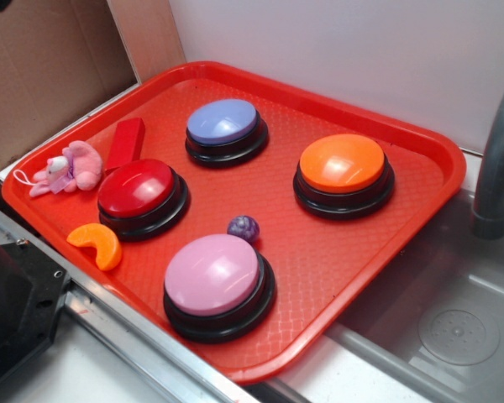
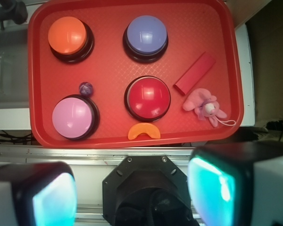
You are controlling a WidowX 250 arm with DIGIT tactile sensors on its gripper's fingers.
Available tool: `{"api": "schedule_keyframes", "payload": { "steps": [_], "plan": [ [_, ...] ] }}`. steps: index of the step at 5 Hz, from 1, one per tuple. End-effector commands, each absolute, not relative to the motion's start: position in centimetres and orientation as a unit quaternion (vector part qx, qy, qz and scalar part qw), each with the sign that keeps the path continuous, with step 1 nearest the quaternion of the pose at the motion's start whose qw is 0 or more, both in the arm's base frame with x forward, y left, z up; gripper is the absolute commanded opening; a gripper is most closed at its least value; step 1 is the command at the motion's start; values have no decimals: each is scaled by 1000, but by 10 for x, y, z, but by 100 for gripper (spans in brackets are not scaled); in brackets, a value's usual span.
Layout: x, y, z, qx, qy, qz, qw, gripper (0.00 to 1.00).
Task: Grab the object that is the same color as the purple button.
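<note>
Grape ball: the small dark purple bumpy grape ball sits on the red tray, just beside the pink button, at that button's far rim toward the tray's middle.
Colour match: it is darker than the purple button, which stands well apart from the pink button at the tray's far side, but nothing else here comes close in colour.
Shape and axis: near round, so no long axis and no pointing direction worth calling; any approach angle should do.
Around the pink button: red button off to one side, orange button farther across the tray, the grape in the open lane between pink and orange.
Distractors: orange slice lies at the red button's near side, and pink plush toy lies beyond the red button from the pink button, next to a red block.
Claw: the claw hangs wide open and empty, its two pads spread at the bottom of the wrist view.
Key relation: in the wrist view the grape lies ahead of the claw and off toward the left pad, past the tray's near rim.
Next move, my call: forward, shift left, then descend, clearing the pink button's rim.
</note>
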State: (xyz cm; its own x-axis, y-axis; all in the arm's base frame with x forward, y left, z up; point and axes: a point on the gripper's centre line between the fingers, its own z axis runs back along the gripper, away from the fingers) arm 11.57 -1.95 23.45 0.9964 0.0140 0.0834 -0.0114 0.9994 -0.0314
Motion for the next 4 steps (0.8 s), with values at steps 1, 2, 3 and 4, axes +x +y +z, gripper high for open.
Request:
{"api": "schedule_keyframes", "payload": {
  "steps": [1, 2, 3, 4],
  "plan": [
    [116, -20, 234, -15, -42, 6, 999, 100],
    [124, -21, 225, -33, -40, 57, 997, 100],
    [135, -25, 213, -50, -37, 113, 992, 100],
    [149, -27, 196, -63, -45, 179, 981, 100]
  ]
}}
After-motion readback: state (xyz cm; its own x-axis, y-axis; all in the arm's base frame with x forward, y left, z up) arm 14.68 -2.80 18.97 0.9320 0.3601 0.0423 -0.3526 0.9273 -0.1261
